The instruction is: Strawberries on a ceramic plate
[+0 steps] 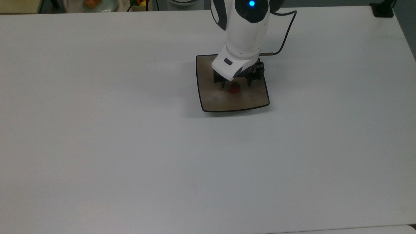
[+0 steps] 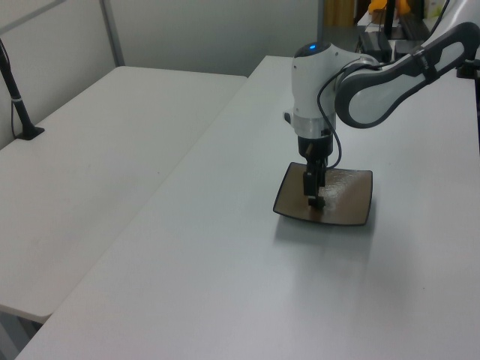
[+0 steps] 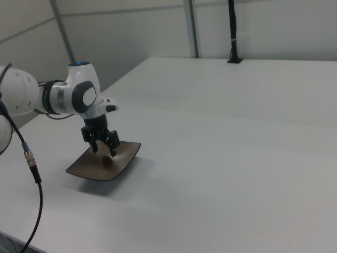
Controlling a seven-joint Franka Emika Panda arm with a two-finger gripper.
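Now the strawberry point(image 1: 235, 88) lies on the ceramic plate point(image 1: 210, 100), resting on the plate's brown surface near its middle, a little toward the plate's near edge in the top view. The gripper point(image 1: 236, 84) hangs just above it with its fingers point(image 1: 223, 85) spread wide, one to each side of the fruit and neither one touching it. In the right view the strawberry point(image 3: 107, 159) shows as a small red spot below the parted fingers point(image 3: 114, 151), with the gripper point(image 3: 103, 149) pointing straight down over the plate point(image 3: 87, 169). From the left view the gripper point(image 2: 313, 199) stands over the plate point(image 2: 352, 211), and the fruit cannot be made out there. The plate sits on the white counter point(image 1: 130, 146), toward the counter's far edge in the top view and well away from its corners. A dark cable point(image 1: 286, 35) loops from the arm over the counter beside the plate's far corner.
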